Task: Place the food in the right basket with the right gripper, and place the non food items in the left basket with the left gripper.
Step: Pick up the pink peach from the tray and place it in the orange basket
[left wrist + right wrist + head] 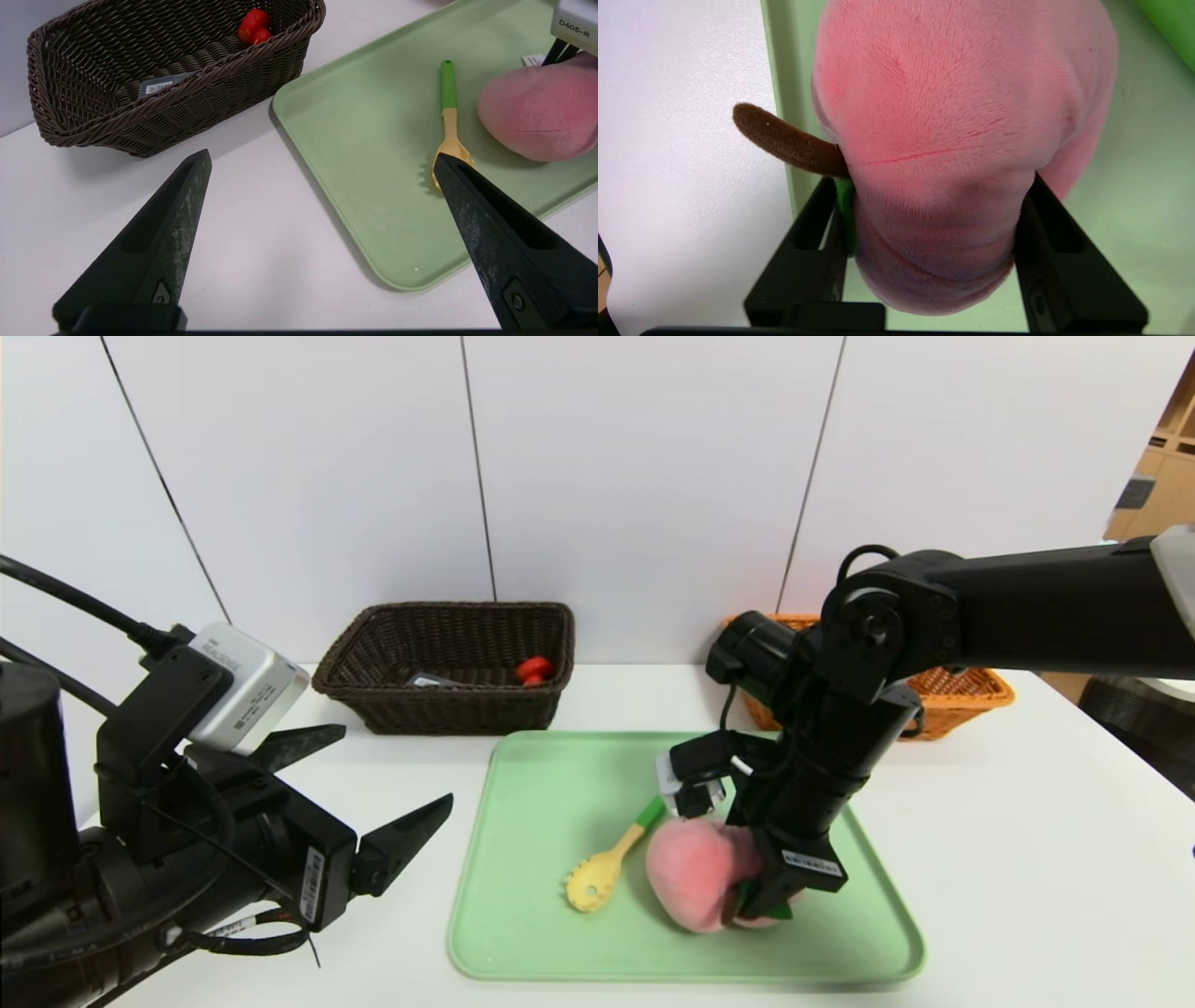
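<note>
The pink plush peach (695, 882) (537, 116) (952, 116) is on the near right of the green tray (541, 821), with my right gripper (758, 903) (931, 182) closing on it from above; its fingers are around the stem end. The peach rests on the tray. The yellow pasta spoon (607, 868) (449, 116) lies on the tray beside it. The red duck (534, 669) (253, 25) and grey case (431, 680) (159, 86) lie in the dark brown basket (448, 709) (140, 126). My left gripper (394, 766) (321, 154) hovers open left of the tray.
The orange-tan basket (962, 695) stands at the back right, partly hidden behind my right arm. Both baskets sit against the white wall panels. White tabletop surrounds the tray (364, 140) (1134, 186).
</note>
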`<state>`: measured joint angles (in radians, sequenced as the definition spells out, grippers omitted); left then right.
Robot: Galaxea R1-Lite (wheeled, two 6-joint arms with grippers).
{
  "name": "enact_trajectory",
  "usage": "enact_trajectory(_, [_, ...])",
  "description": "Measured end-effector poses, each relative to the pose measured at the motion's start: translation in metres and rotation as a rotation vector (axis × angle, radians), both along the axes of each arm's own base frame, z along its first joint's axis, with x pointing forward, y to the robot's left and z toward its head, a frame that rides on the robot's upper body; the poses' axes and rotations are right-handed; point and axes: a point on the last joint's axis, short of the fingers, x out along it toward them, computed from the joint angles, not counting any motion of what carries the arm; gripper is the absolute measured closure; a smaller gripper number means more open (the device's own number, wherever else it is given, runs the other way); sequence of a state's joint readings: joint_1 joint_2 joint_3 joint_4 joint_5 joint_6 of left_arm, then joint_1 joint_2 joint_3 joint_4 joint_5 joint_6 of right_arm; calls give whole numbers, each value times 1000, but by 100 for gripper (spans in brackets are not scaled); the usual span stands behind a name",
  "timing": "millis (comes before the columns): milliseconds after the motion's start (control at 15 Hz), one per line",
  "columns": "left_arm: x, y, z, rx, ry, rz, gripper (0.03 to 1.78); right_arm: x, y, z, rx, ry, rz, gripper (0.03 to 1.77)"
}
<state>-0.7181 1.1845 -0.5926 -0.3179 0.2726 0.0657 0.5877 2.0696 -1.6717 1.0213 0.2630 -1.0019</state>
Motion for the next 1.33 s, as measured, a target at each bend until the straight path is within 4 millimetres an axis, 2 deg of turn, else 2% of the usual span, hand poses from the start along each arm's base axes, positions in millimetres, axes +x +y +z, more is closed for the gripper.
enact_trajectory(267, [0, 0, 0, -1, 0, -2, 12, -5, 0, 7, 7, -10, 7, 115])
enact_trajectory(600, [0, 0, 1, -4, -4, -2, 12, -22, -5, 24, 6, -57, 22, 120])
enact_trajectory(1067, [0, 0, 3, -8, -10, 0, 12, -56, -22, 82, 101, -247, 22, 121])
enact_trajectory(1333, [0, 0, 3, -9, -12, 1, 12, -67, -44, 113, 184, -384, -87, 121])
